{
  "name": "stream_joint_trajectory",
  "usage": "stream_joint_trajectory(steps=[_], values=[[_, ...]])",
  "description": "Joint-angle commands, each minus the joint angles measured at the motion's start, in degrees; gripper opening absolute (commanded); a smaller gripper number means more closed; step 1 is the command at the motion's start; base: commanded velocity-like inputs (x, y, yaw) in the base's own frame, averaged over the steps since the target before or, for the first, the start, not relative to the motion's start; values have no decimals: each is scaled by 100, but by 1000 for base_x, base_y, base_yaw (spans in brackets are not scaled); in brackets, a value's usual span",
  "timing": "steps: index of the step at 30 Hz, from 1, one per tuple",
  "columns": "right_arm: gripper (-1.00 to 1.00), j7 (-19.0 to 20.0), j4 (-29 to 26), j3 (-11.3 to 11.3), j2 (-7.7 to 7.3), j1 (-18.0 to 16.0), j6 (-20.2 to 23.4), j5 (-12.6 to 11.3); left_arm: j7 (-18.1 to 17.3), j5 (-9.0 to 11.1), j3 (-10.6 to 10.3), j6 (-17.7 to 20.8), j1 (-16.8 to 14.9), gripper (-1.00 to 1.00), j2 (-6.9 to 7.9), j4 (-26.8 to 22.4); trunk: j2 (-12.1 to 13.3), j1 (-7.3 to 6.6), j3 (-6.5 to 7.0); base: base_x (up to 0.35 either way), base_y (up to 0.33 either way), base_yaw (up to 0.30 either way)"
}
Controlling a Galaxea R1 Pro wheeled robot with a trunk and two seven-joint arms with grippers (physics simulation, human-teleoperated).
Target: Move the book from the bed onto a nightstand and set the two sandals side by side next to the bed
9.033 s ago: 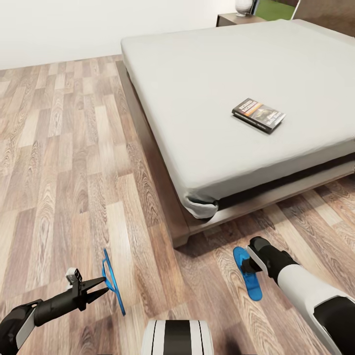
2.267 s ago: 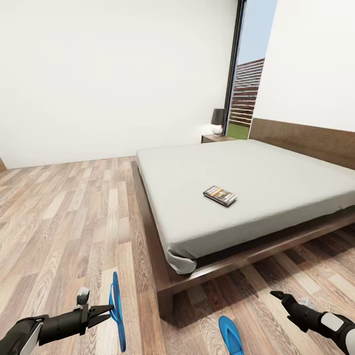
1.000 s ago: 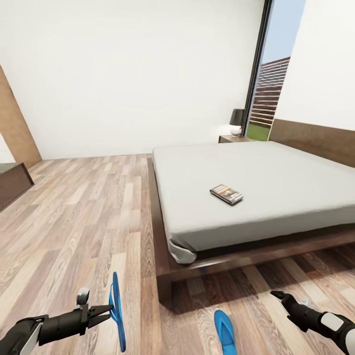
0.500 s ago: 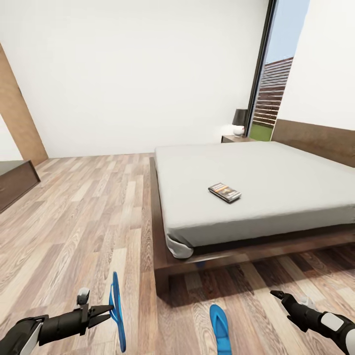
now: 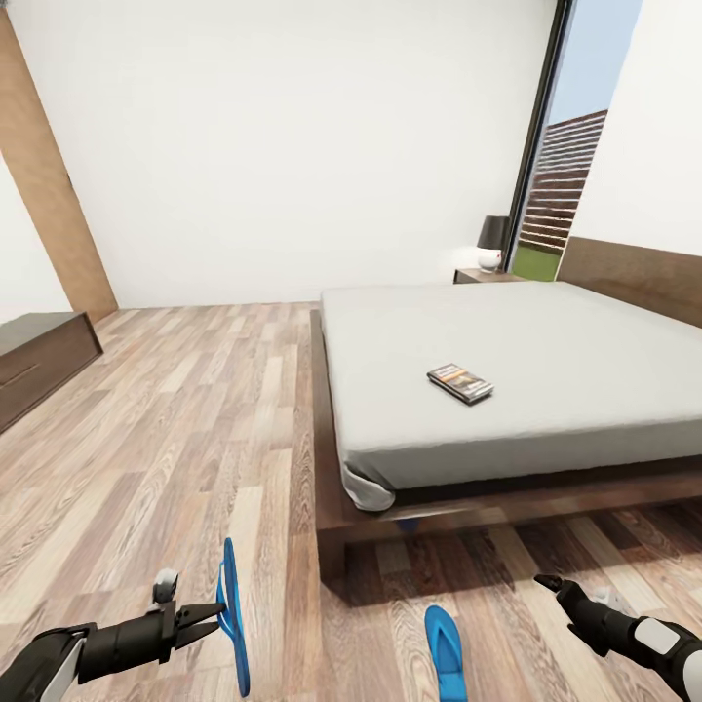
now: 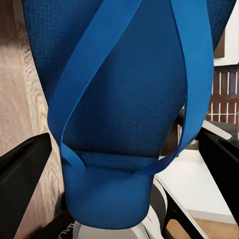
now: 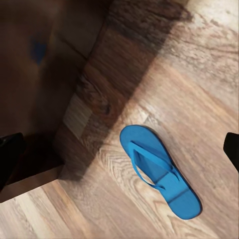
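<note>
The book (image 5: pixel 460 382) lies flat on the bed (image 5: pixel 585 341), near its foot end. The nightstand (image 5: pixel 484 277) stands past the bed's far corner, by the window. My left gripper (image 5: pixel 216 614) is low at the left, shut on a blue sandal (image 5: pixel 231 609) that it holds on edge above the floor. In the left wrist view that sandal (image 6: pixel 129 99) hangs close between the dark fingers (image 6: pixel 22 184). The other sandal (image 5: pixel 446 651) (image 7: pixel 159 169) lies flat on the floor just off the bed's foot corner. My right gripper (image 5: pixel 548 585) hovers open to its right, holding nothing.
A lamp (image 5: pixel 492 244) sits on the nightstand. A long low wooden dresser (image 5: pixel 39 366) stands at the left wall beside a brown door panel (image 5: pixel 54 195). A tall window (image 5: pixel 575 156) is behind the bed. Wide wooden floor (image 5: pixel 195 419) stretches left of the bed.
The whole view has swung, so the bed sits further right and the dresser and door panel have come in at the left. Both grippers hold their poses; the left keeps its sandal.
</note>
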Motion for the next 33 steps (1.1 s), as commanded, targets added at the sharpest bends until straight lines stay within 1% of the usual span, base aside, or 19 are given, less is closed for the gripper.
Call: stream_joint_trajectory(steps=[1, 15, 28, 33], values=[[100, 36, 20, 50, 0, -9, 16, -53, -14, 8, 3, 60, -3, -100, 0, 0, -2, -1, -5, 0, 0, 161], [100, 36, 27, 39, 3, -9, 16, -51, -11, 8, 4, 60, -3, -100, 0, -1, -2, -1, -5, 0, 0, 140], [100, 36, 28, 37, 2, -9, 16, -45, -11, 8, 5, 60, -3, -100, 0, 3, -2, -1, -5, 0, 0, 11], [100, 36, 28, 39, 3, -9, 16, -45, -11, 8, 5, 60, -3, -100, 0, 3, -2, -1, -5, 0, -99, 0]])
